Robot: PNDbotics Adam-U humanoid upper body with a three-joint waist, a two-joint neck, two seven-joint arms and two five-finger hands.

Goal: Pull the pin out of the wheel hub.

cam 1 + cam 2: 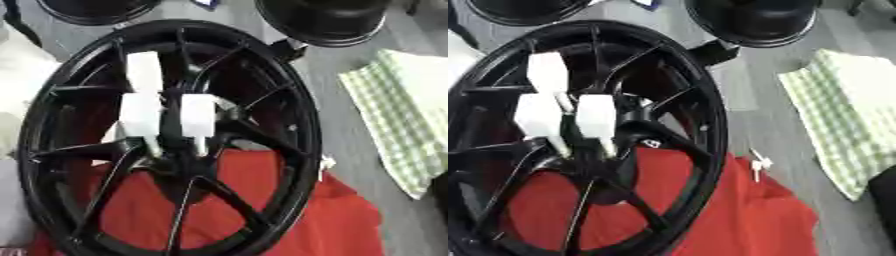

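Lying over a red cloth (289,210), the black wheel hub (302,120) fills most of the view. White blocky parts (166,107), perhaps a hand's fingers, sit at its centre; whether they are curled or straight I cannot tell. A small white pin (759,165) rests on the cloth just beside the rim. A checked cloth (842,120) lies well apart.

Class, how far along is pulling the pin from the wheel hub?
Possibly done: a small white pin-like piece lies on the red cloth beside the wheel. In hand: white blocks sit over the hub; no hand distinguishable. Left: cannot tell whether a pin remains.
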